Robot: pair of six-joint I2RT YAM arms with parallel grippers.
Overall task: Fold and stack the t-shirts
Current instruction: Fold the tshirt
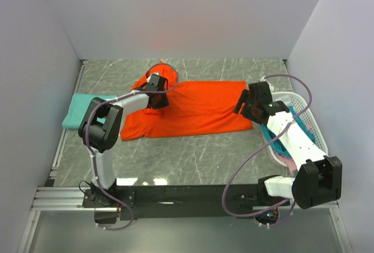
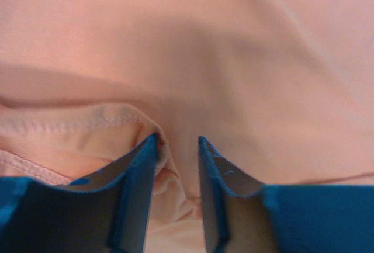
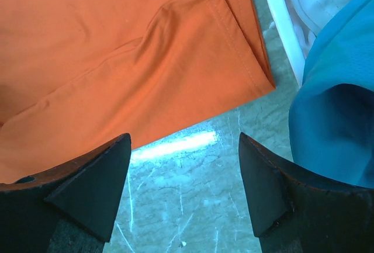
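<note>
A bright orange-red short-sleeved cloth t-shirt [image 1: 198,110] is laid flat across the middle of the grey marble-patterned table [image 1: 193,159]. Its straight hem is turned towards the white plastic lattice basket [image 1: 312,127] on the right, and its far-left end is bunched up. It is judged to be spread this way so that it can be folded from both ends. A teal-turquoise t-shirt [image 1: 79,110], lying as a flat folded block, is set at the table's left edge near the orange one, presumably as the base of the stack. More teal cloth [image 3: 333,107] and some pink cloth [image 1: 284,159] are heaped in the basket, apparently awaiting their turn.

The left gripper [image 2: 178,142] is lowered onto the bunched end. Its blue jaws are seen narrowly parted. A ridge of hemmed cloth lies between them against one finger while a gap shows beside the other, so the cloth is judged not to be pinched. The right gripper [image 3: 184,142] is held over bare table just off a hem corner at the shirt's right end, between shirt and basket. Its black jaws are spread wide, with nothing between them. That placement is judged to prepare a grasp on the corner, so that both ends can be lifted and folded together.
</note>
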